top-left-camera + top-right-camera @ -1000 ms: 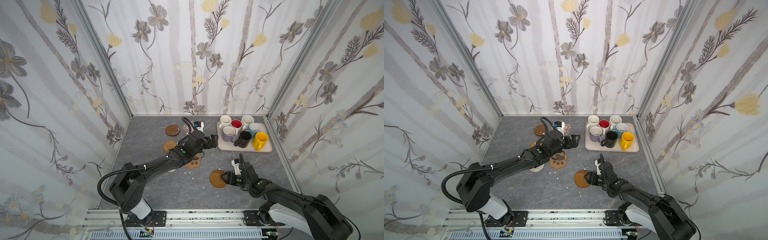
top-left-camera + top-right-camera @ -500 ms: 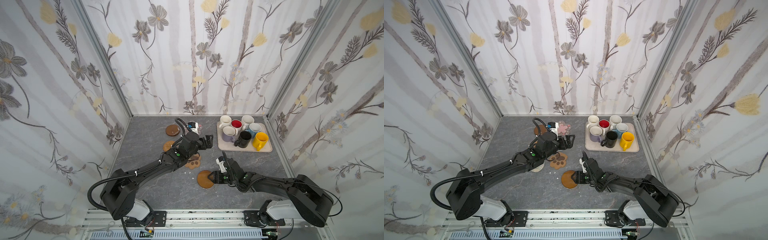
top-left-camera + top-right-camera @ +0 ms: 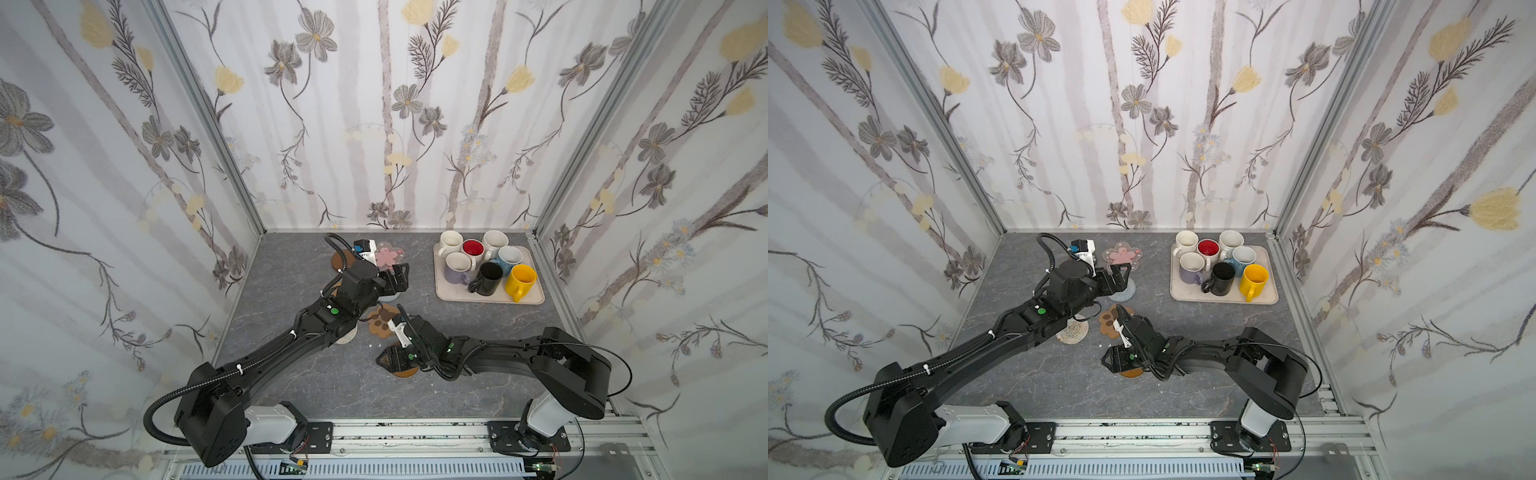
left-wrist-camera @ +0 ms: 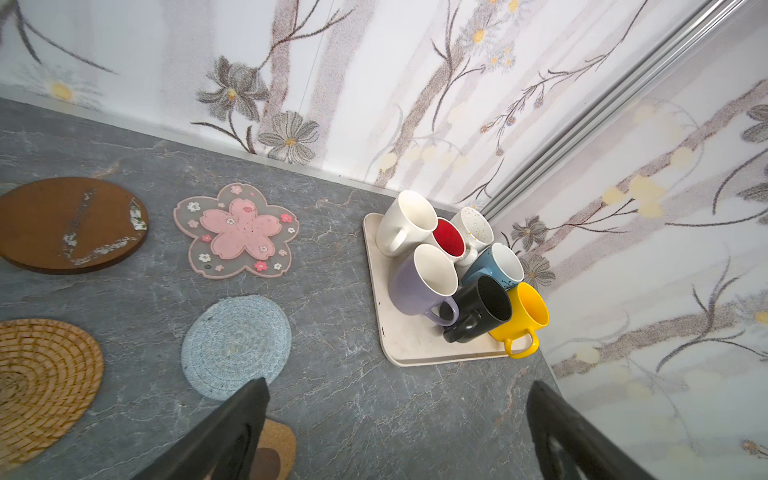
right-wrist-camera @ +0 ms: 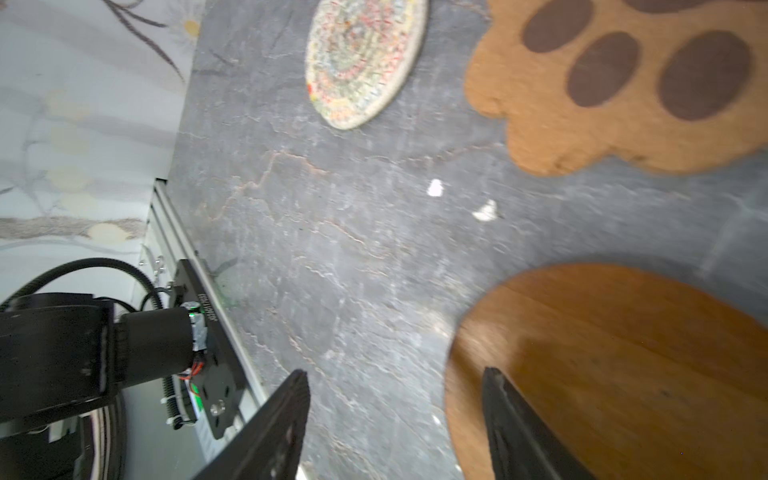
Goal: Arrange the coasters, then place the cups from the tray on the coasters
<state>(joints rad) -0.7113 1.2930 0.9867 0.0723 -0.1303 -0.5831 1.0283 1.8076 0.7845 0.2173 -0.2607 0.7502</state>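
Observation:
Several cups stand on the beige tray (image 3: 453, 294) (image 4: 397, 336), among them a yellow cup (image 3: 522, 278) and a black cup (image 3: 490, 273). My left gripper (image 3: 400, 277) (image 4: 399, 390) hangs open and empty above the grey-blue woven coaster (image 4: 237, 347), left of the tray. My right gripper (image 3: 385, 360) (image 5: 395, 415) is open low over the front middle. One of its fingers (image 5: 523, 436) lies over a brown disc coaster (image 5: 623, 365) (image 3: 406, 372); the other finger is over bare table. The paw coaster (image 3: 380, 324) and the pale woven coaster (image 5: 365, 58) lie just beyond.
A pink flower coaster (image 4: 239, 232), a second brown disc (image 4: 70, 224) and an orange rattan coaster (image 4: 41, 374) lie at the back left, near the left arm. Two small white crumbs (image 5: 435, 188) sit on the table. Patterned walls close in three sides.
The right gripper has swept left across the front and the brown disc has slid left with it. The left gripper has drawn back to the left, away from the tray.

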